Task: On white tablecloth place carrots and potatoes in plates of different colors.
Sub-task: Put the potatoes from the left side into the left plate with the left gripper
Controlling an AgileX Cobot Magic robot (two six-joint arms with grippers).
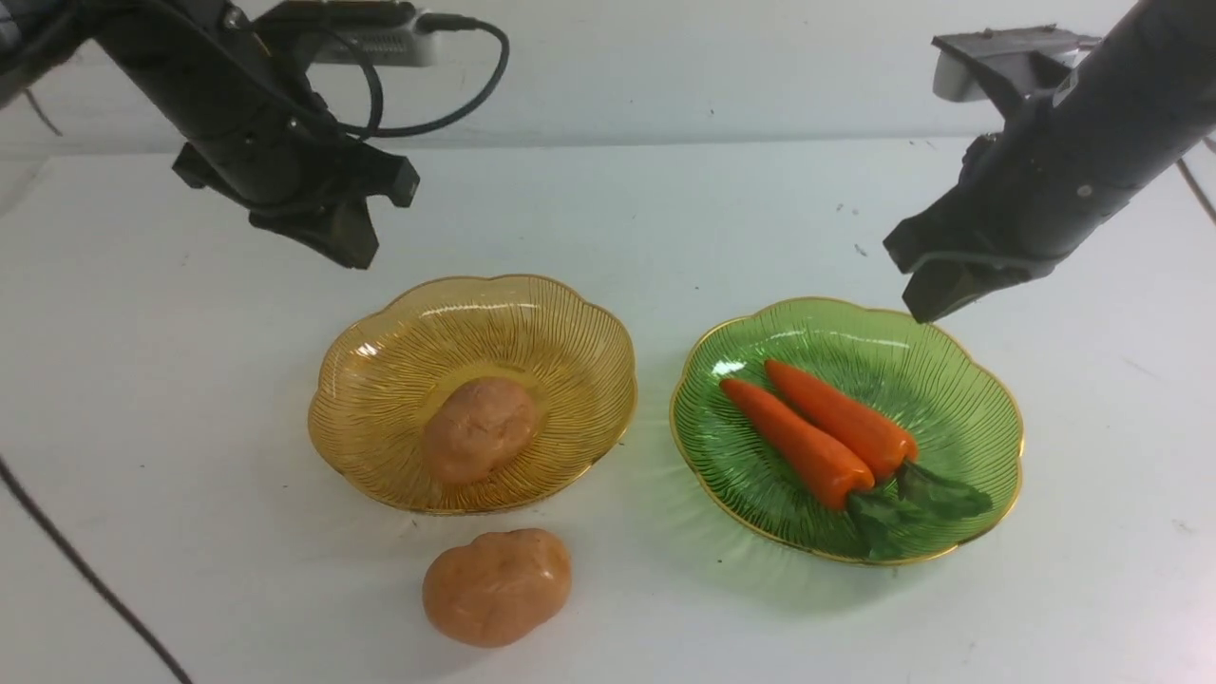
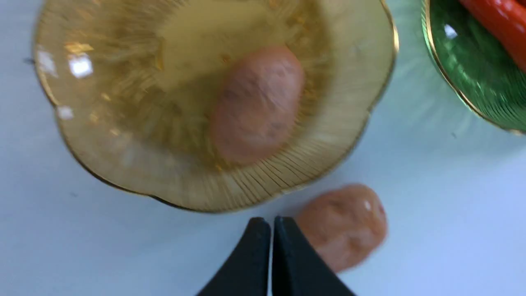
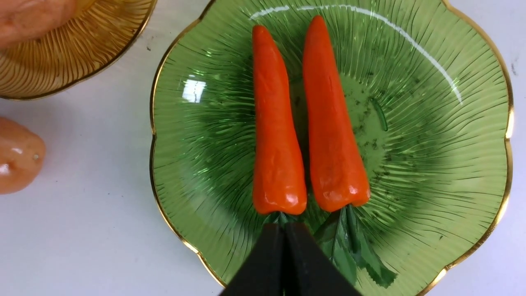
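Potato (image 1: 497,587) lies on the bench (image 1: 190,427) just beside the amber plate (image 1: 370,446); left tool (image 1: 347,242) and right tool (image 1: 936,296) hang closed, empty. Glossy, it could slip a pinch.

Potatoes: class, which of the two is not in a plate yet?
The nearer potato, lying on the white tablecloth in front of the amber plate; the other potato sits inside that plate.
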